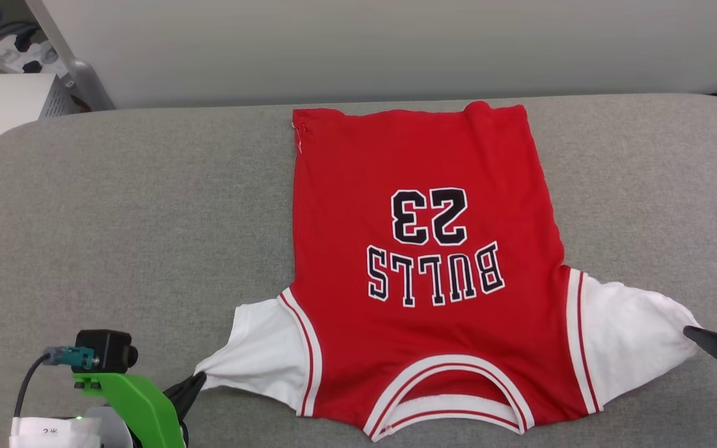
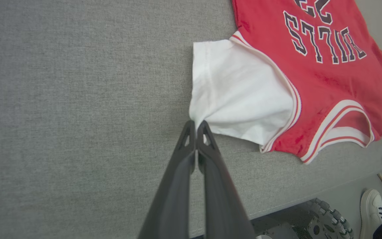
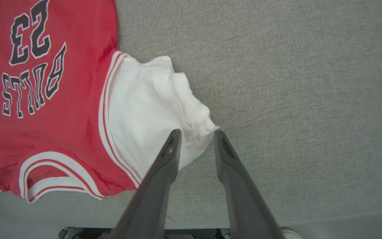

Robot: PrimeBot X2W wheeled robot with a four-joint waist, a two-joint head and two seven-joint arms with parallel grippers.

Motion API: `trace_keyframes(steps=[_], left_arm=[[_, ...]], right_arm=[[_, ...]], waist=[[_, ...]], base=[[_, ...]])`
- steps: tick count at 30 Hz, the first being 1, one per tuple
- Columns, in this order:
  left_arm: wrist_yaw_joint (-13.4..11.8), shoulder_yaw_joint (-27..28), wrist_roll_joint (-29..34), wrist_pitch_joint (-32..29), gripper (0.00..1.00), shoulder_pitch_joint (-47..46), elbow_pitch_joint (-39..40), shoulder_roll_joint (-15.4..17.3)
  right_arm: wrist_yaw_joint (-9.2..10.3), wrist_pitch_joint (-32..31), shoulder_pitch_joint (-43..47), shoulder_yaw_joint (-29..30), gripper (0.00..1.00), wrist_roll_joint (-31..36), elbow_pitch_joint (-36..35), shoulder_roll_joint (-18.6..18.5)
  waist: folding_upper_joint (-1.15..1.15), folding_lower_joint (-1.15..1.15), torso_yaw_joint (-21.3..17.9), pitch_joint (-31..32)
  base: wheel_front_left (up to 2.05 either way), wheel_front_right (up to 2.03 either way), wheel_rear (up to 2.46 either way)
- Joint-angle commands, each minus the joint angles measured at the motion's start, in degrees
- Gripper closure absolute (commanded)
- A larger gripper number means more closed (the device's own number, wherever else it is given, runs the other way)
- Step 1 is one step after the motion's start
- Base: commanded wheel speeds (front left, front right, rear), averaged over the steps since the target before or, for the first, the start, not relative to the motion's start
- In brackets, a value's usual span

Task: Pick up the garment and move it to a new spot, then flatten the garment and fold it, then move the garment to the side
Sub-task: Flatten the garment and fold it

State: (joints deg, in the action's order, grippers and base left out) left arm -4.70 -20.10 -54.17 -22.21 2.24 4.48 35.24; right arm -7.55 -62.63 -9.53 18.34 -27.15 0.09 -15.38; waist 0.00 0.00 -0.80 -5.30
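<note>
Garment (image 1: 421,261) is laid out flat, letters up, in the middle of the head view on the grey pad (image 1: 116,218), with its neck hole near the bottom edge and its hem near the top. At the lower left, the left gripper (image 2: 196,125) is shut tight, and the tip of the white left sleeve (image 1: 259,354) is pinched between its fingers. In the middle, the red part is seen smooth, with few wrinkles. At the lower right, the white right sleeve (image 1: 626,336) is stretched out to the side but is bunched at its end. The right gripper (image 3: 197,132) is partly open; the sleeve end lies between its fingers, yet it is not squeezed by them. The flattening step is judged to be in hand and nearly done. For the next move, the bunched sleeve end would need to be smoothed, the left sleeve let go, and new holds taken so that the garment can be folded. No box, bag or basket is made out, so nothing is kept inside anything.
</note>
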Motion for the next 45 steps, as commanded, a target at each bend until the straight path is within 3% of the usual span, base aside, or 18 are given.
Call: trace_keyframes(steps=[1,6,10,22,32,45], left_arm=[[-0.41,-0.26,1.02,-0.44,1.00,0.20,1.15,0.79],[-0.79,-1.09,2.11,-1.87,1.00,-0.35,5.98,1.84],[-1.35,-1.22,3.12,-2.76,1.00,-1.28,9.50,2.76],[-0.23,-3.53,7.85,-3.67,1.00,-7.64,16.28,3.20],[1.74,-6.16,10.11,-2.76,1.00,-12.45,17.39,0.74],[2.41,-6.92,11.38,0.41,1.00,-14.99,16.89,-2.00]], right_arm=[[0.06,-0.63,-0.91,-0.01,0.00,-0.13,-0.94,-0.22],[0.06,-2.05,-6.38,-1.33,0.00,-1.10,-3.43,-0.79],[0.06,-4.41,-15.09,-0.94,0.00,-2.42,-3.82,1.54],[0.06,-15.58,-40.35,-3.28,0.00,8.04,4.13,-0.21],[0.06,-13.64,-56.12,-1.72,0.00,19.40,16.94,-3.04],[0.06,-7.76,-61.42,-1.61,0.00,26.65,26.81,-5.53]], waist=[[0.00,0.00,0.56,-1.98],[0.00,0.00,1.73,-6.34],[0.00,0.00,3.01,-10.61],[0.00,0.00,10.83,-24.16],[0.00,0.00,17.12,-31.07],[0.00,0.00,20.70,-34.91]], base=[[0.00,0.00,0.00],[0.00,0.00,0.00],[0.00,0.00,0.00],[0.00,0.00,0.00],[0.00,0.00,0.00],[0.00,0.00,0.00]])
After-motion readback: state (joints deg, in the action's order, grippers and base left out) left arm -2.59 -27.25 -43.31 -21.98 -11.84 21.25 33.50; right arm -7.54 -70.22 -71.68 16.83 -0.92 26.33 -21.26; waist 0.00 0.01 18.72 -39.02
